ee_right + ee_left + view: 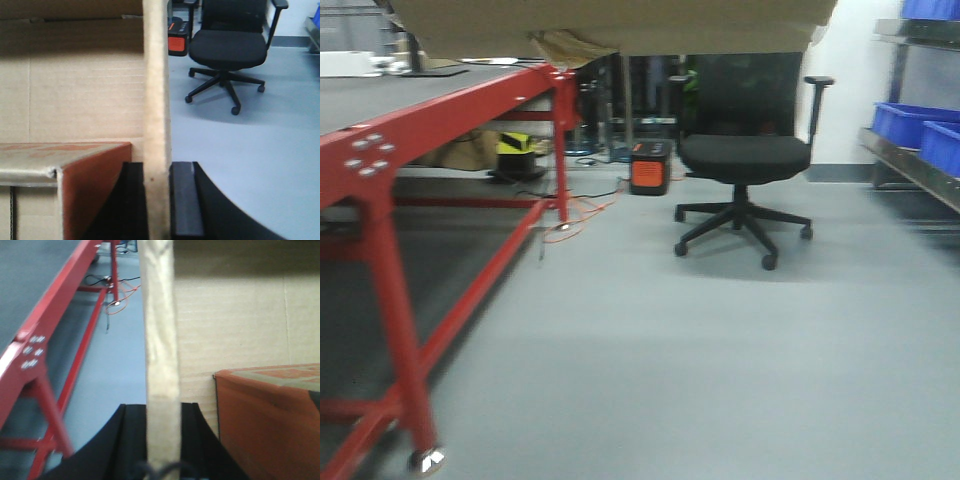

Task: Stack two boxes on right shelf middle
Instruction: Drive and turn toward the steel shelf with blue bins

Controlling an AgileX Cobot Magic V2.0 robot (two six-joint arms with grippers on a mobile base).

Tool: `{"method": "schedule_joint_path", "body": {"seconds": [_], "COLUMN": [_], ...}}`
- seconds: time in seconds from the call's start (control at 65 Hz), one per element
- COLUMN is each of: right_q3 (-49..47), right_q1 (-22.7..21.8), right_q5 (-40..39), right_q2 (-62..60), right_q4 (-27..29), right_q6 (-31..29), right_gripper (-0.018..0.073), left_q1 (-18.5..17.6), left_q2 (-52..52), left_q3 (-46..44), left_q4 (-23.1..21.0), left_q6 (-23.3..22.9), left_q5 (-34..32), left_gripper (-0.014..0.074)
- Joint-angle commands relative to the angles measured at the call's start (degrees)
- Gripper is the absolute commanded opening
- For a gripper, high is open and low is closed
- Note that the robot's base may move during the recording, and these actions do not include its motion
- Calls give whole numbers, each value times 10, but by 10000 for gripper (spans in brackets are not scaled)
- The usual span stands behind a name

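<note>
Left tool point(162, 415) and right tool point(157, 172) each pinched an upright side wall of the large box point(620, 25), carried high out front. The shelf point(920, 172) lay off to the right, nearer the right arm. Open floor point(670, 350) lay between, with the chair point(745, 155) ahead and the red table point(440, 110) on the left.

The left gripper point(163, 415) sits at the bottom edge, its two black fingers point(131, 427) pressed against either side of the box's point(235, 325) upright cardboard wall, seen edge-on as a pale strip running up the middle. Right of the strip lies the box's brown corrugated inner face, with a red carton point(270, 420) in the lower corner. To the left are grey floor point(117, 370), a red table frame point(55, 325) and loose cables point(120, 300) near its far leg.
</note>
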Motion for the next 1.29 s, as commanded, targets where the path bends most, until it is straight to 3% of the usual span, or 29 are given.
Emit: {"method": "schedule_joint_path", "body": {"seconds": [0.0, 1.277], "right_q3": [-8, -8], "right_q1": [-6, -6], "right_q5": [-31, -38], "right_q2": [-8, -8], "right_q4": [-23, -23], "right_q6": [1, 1], "right_gripper": [-153, -153], "left_q1": [0, 0], "left_q2": [-10, -10], "left_q3": [-5, -5], "left_q4": [10, 10], "left_q6": [-1, -1], "left_q5": [-16, -16], "left_gripper": [-111, -111]}}
